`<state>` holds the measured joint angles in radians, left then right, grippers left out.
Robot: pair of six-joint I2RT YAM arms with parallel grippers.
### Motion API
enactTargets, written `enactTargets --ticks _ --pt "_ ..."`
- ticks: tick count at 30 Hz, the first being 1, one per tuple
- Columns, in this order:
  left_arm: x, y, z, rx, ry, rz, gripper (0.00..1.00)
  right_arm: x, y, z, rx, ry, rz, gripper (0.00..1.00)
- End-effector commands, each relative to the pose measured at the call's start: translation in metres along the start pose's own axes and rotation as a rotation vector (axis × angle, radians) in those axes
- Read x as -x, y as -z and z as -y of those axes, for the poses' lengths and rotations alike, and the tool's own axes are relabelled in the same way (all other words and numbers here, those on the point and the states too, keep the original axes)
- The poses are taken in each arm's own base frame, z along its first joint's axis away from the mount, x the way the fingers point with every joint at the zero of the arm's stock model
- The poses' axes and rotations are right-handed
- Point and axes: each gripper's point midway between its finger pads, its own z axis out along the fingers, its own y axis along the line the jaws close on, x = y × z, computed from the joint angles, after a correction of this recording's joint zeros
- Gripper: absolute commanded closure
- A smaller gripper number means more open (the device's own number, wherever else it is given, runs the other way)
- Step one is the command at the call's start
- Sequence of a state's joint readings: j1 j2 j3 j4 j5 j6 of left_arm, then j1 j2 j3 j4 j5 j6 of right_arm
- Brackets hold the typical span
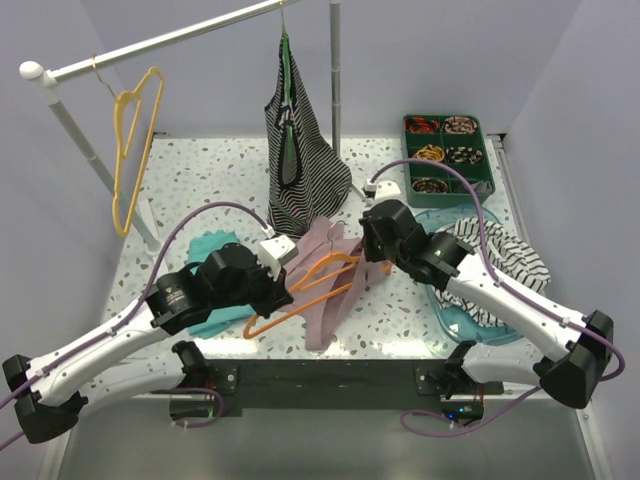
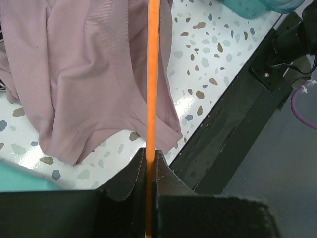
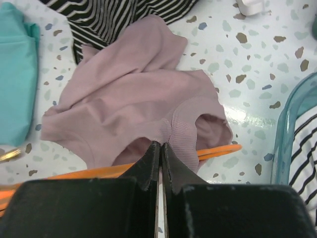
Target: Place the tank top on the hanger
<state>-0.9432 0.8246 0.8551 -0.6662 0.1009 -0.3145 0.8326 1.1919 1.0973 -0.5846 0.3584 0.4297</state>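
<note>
Speckled table (image 1: pixel 190 170); left arm (image 1: pixel 110 335) stretched inward, end effector (image 2: pixel 151 157) clamping hanger (image 2: pixel 152 74).

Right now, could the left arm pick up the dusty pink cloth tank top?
Probably not as things stand: the left pincer is shut on the thin orange plastic hanger, so it has no free grip. The pink cloth tank top itself lies just ahead, with the hanger between.

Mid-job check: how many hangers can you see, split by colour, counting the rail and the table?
Orange hanger, in the left gripper: 1
Yellow hanger, on the rail: 1
Green hanger, on the rail under the striped top: 1
Total: 3
</note>
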Motion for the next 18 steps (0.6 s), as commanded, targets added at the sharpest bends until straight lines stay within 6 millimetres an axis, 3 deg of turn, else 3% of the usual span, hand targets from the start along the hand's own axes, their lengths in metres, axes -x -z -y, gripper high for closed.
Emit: enactTargets --ticks 1,3,4,10,13,14,17,18 --pt "0.031 -0.014 0.004 -0.019 0.054 0.167 1.0 0.033 0.027 -0.017 0.036 0.03 0.096 1.0" --pt "0.027 -0.022 0.004 -0.032 0.069 0.182 1.0 0.035 0.03 -0.019 0.038 0.037 0.102 1.0" --pt "0.038 -0.023 0.008 -0.055 0.083 0.24 1.0 0.034 0.031 -0.019 0.039 0.04 0.101 1.0" --pt "0.042 -0.039 0.011 -0.101 0.099 0.319 1.0 0.028 0.03 -0.02 0.062 0.046 0.111 1.0" --pt "0.042 -0.044 0.009 -0.096 0.098 0.339 1.0 0.024 0.028 -0.014 0.038 0.064 0.107 0.88" --pt "0.04 -0.046 0.007 -0.089 0.097 0.334 1.0 0.023 0.028 -0.012 0.035 0.068 0.109 0.77" --pt "0.039 -0.048 0.007 -0.091 0.09 0.339 1.0 0.024 0.035 -0.01 0.058 0.085 0.139 0.56" --pt "0.039 -0.048 0.007 -0.093 0.084 0.342 1.0 0.025 0.038 -0.011 0.07 0.088 0.151 0.53"
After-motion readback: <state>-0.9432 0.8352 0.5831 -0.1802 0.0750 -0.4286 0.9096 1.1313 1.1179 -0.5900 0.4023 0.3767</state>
